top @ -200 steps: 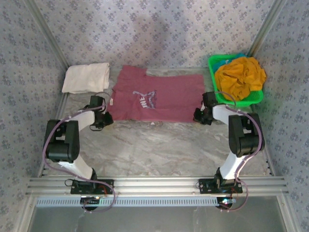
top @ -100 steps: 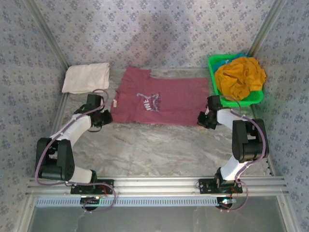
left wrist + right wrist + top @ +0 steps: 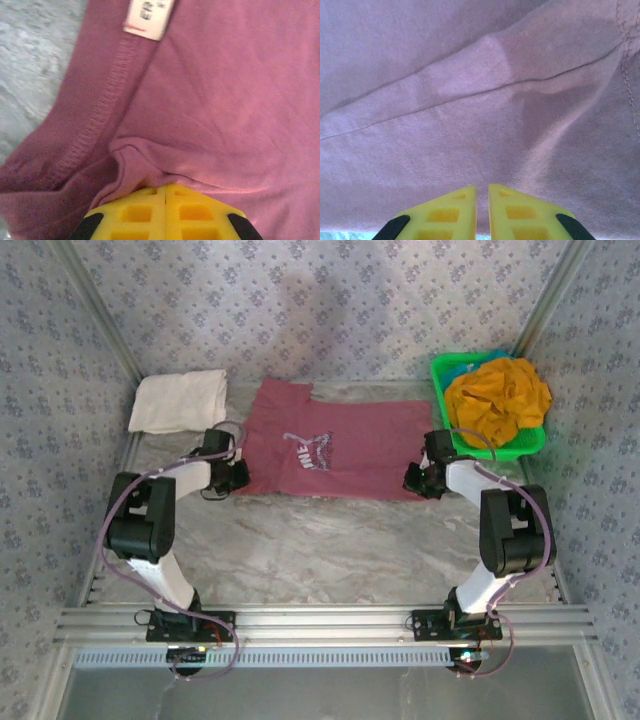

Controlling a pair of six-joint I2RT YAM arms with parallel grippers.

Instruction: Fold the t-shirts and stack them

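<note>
On the grey table (image 3: 320,540), the maroon t-shirt (image 3: 335,450) is spread out flat near the back wall, between the two arms. Its white print (image 3: 305,448) is seen in the middle of it. The left gripper (image 3: 232,475) is set at the left edge of this shirt, and the right gripper (image 3: 418,480) is set at its right front corner. From the left wrist, the left gripper (image 3: 165,192) is seen with its yellow fingers pressed together, and a small fold of the maroon cloth is bunched up right at their tips, so the shirt is pinched there. A white label (image 3: 147,17) is sewn by the stitched hem (image 3: 95,130) above. From the right wrist, the right gripper (image 3: 482,190) is seen with a clear gap between its yellow fingers, and the maroon cloth lies just past the tips, with a long crease (image 3: 485,90) running across it. The cream-white t-shirt (image 3: 178,400) is laid folded at the back left corner, apart from the maroon one. The mustard-orange t-shirt (image 3: 497,397) is heaped in the green basket (image 3: 440,370) at the back right.
</note>
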